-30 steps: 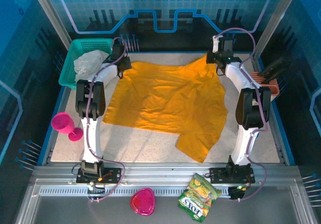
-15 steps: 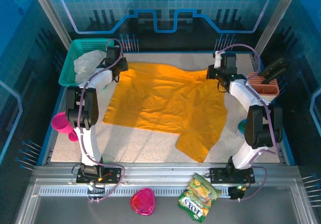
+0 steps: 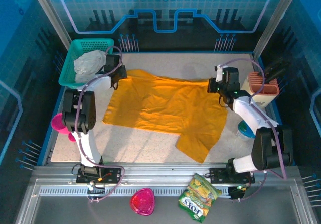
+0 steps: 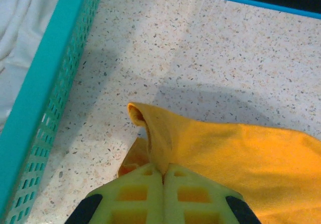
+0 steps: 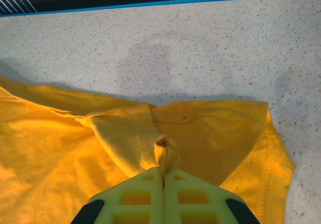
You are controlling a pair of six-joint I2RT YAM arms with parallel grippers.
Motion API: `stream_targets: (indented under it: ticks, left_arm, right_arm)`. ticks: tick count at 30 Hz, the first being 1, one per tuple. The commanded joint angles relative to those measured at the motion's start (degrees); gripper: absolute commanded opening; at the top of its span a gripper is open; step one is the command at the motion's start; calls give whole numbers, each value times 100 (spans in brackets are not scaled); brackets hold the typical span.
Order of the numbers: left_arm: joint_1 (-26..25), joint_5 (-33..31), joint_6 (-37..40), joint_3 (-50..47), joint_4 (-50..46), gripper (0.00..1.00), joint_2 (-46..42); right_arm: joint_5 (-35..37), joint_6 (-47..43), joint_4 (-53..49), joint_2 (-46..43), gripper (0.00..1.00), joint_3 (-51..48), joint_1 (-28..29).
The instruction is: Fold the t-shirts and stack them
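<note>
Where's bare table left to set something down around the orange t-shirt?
Free: far strip of speckled table between the mustard-orange cloth t-shirt and the blue back rim; near-left strip between its hem and the metal front rail. Crowded: left edge, teal plastic basket and pink goblet; right edge, terracotta slotted rack.

The t-shirt [image 3: 165,106] is plain mustard-orange, with no print. The table [image 3: 150,143] is pale beige with dark speckles and a blue edge. At ten o'clock a teal latticed basket [image 3: 66,66] holds whitish-grey cloth [image 3: 88,63]. At nine o'clock is a pink goblet [image 3: 58,122], at three a terracotta rack [image 3: 263,83], and at six a green-and-yellow snack bag [image 3: 199,196]. The left gripper [image 4: 163,173] and right gripper [image 5: 163,171] are lime-yellow.
</note>
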Motion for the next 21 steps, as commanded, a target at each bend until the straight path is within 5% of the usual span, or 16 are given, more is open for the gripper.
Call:
stream_targets:
  ticks: [1, 15, 21]
  left_arm:
    - [39, -151, 82, -236, 182, 0, -360]
    - [43, -259, 9, -748, -321, 0, -541]
    - [43, 7, 115, -1235, -53, 46, -1142]
  right_arm:
    - [138, 195, -12, -236, 0, -405, 138]
    - [-317, 880, -1721, 273, 0, -496, 223]
    - [-1526, 708, -2986, 1193, 19, 98, 226]
